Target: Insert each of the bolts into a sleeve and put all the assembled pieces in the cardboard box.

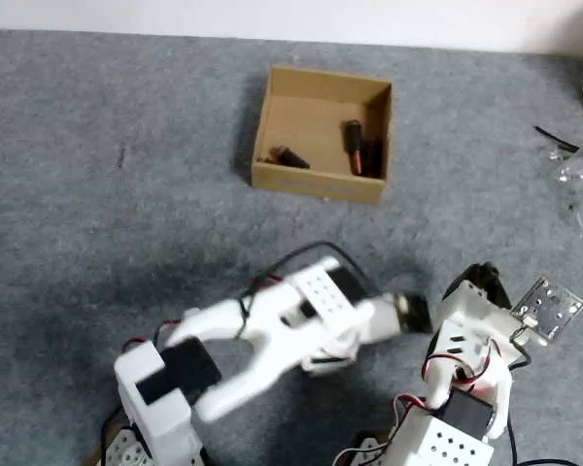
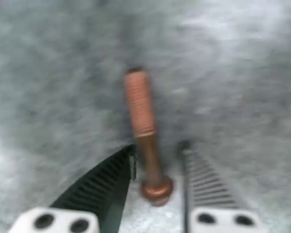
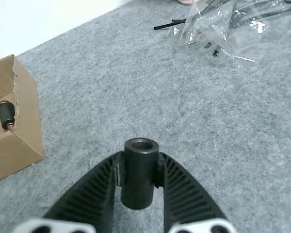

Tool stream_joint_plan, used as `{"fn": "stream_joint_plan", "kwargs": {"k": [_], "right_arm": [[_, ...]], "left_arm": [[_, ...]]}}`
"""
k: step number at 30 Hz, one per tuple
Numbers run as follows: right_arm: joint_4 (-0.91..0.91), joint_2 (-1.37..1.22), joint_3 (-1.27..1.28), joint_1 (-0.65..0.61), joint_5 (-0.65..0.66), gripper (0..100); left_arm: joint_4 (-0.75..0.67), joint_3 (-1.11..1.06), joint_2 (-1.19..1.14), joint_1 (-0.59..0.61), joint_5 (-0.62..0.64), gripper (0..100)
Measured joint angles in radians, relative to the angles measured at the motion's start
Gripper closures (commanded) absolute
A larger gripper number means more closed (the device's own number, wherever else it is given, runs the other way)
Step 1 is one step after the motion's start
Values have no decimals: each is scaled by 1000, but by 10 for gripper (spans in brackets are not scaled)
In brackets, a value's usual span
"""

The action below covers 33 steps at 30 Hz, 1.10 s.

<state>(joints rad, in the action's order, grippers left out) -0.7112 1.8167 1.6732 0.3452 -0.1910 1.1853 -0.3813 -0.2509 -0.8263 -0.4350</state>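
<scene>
Holding the dark sleeve [image 3: 139,179] upright with its open bore facing up, the right gripper [image 3: 139,156] is clamped snugly on its sides, probably to offer a clear mouth for insertion. The left gripper [image 2: 157,145] has the copper bolt [image 2: 139,104] between half-open jaws that are still closing around it. The head sits near the palm and the threads point outward, so the tip can enter first. Assembled pieces [image 1: 354,146] already lie in the cardboard box [image 1: 316,184], well apart from both arms.
</scene>
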Motion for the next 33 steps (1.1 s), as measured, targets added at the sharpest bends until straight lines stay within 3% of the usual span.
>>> {"fn": "stream_joint_plan", "kwargs": {"k": [10, 19, 27, 33], "right_arm": [[0, 0, 0, 0, 0, 994], [0, 0, 0, 0, 0, 994], [0, 0, 0, 0, 0, 993], [0, 0, 0, 0, 0, 993]], "left_arm": [[37, 14, 6, 34, -15, 993], [64, -17, 241, 413, -37, 993], [32, -75, 350, 523, -54, 994], [29, -118, 350, 663, -292, 994]]}}
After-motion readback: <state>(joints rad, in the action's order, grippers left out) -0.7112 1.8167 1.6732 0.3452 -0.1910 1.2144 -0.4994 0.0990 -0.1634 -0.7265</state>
